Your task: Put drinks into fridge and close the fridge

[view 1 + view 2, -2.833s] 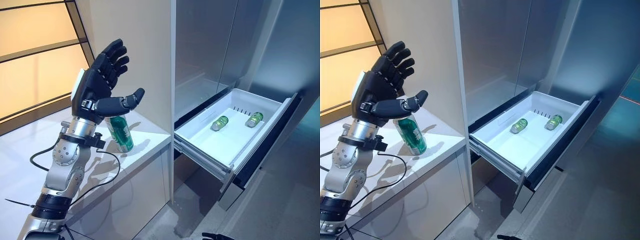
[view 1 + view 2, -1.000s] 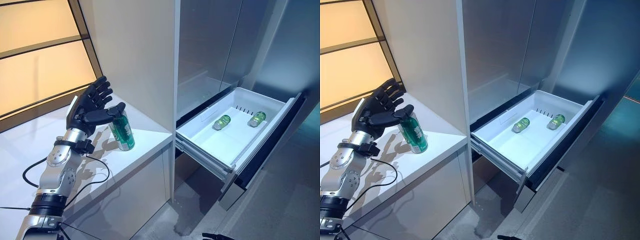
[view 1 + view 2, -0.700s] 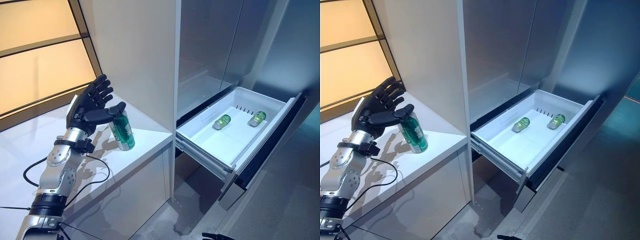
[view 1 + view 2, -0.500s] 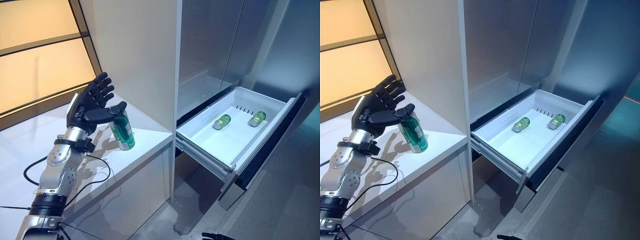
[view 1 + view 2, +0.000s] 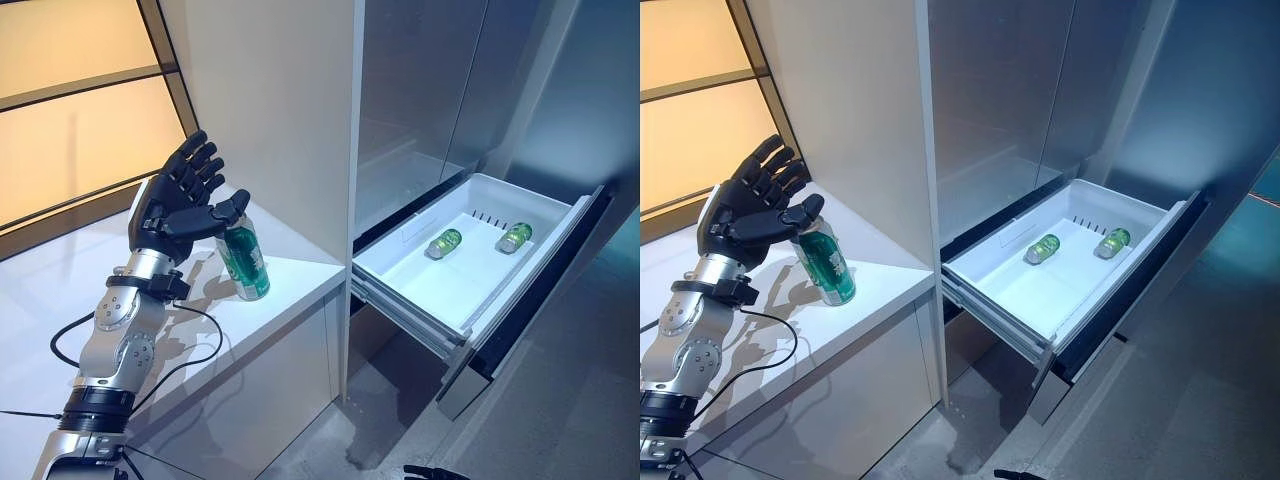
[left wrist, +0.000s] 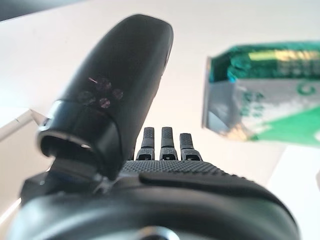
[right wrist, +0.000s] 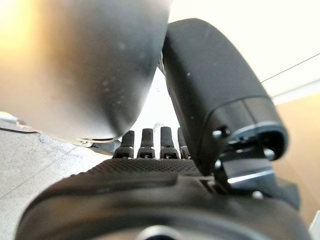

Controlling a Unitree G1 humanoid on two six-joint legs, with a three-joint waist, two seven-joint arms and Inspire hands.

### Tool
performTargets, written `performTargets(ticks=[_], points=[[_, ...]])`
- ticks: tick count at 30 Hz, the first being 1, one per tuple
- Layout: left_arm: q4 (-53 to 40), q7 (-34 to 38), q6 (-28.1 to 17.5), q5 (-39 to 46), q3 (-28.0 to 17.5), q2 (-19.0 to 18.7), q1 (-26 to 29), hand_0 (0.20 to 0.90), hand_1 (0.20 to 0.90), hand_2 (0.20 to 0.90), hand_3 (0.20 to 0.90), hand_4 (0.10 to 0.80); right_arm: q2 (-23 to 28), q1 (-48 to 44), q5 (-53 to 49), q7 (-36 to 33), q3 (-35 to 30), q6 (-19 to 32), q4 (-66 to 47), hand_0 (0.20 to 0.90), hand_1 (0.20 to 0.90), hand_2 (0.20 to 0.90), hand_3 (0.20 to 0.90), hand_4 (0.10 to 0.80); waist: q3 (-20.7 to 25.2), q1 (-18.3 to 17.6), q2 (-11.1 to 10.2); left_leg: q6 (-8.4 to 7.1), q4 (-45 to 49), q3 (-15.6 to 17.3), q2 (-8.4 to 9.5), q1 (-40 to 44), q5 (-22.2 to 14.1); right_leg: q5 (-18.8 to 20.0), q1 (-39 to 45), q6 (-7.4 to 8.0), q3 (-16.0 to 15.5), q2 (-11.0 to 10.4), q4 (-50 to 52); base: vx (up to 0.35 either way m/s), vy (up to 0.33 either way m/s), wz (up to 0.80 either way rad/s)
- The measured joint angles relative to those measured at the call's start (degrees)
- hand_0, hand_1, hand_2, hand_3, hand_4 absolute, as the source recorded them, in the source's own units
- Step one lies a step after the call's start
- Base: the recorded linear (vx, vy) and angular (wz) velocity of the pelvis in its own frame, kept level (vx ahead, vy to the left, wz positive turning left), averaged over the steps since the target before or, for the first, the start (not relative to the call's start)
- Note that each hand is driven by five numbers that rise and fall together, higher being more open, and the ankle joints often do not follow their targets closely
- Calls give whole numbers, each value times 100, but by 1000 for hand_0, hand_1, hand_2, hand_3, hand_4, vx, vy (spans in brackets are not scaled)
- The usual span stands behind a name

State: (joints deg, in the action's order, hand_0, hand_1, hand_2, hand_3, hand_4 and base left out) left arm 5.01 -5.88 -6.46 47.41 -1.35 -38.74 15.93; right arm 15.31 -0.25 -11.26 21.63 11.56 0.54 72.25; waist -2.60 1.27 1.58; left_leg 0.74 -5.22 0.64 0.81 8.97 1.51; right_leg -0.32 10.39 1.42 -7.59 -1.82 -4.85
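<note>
A green can (image 5: 245, 262) stands upright on the white counter (image 5: 290, 285), close to the tall white cabinet side. My left hand (image 5: 175, 205) is open with fingers spread, just left of and above the can, thumb over its top and apart from it. The left wrist view shows the thumb (image 6: 115, 90) and the can (image 6: 265, 110) with a gap between them. The white fridge drawer (image 5: 400, 292) is pulled out at the right, with two green cans (image 5: 440, 245) (image 5: 509, 238) lying in it. My right hand (image 7: 150, 200) is open and holds nothing.
The grey fridge front (image 5: 420, 90) rises above the open drawer. The drawer's dark front panel (image 5: 545, 290) sticks out over the grey floor (image 5: 560, 420). An orange-lit wall (image 5: 80, 110) runs behind the counter.
My left hand has come down beside the can, its fingers still spread. The can and the drawer have not moved.
</note>
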Motion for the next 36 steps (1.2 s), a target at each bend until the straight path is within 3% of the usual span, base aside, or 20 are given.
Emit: performTargets(ticks=[36], points=[[107,-589,644,-136,-2,-8,-117,900,900,900,900,800,32,-25,-2,0,-11,-42,-17,900,900,900,900,800,-53,14,73,0,0,-1,0,0,0,0,9,0,-2,0,0,0,0,0]])
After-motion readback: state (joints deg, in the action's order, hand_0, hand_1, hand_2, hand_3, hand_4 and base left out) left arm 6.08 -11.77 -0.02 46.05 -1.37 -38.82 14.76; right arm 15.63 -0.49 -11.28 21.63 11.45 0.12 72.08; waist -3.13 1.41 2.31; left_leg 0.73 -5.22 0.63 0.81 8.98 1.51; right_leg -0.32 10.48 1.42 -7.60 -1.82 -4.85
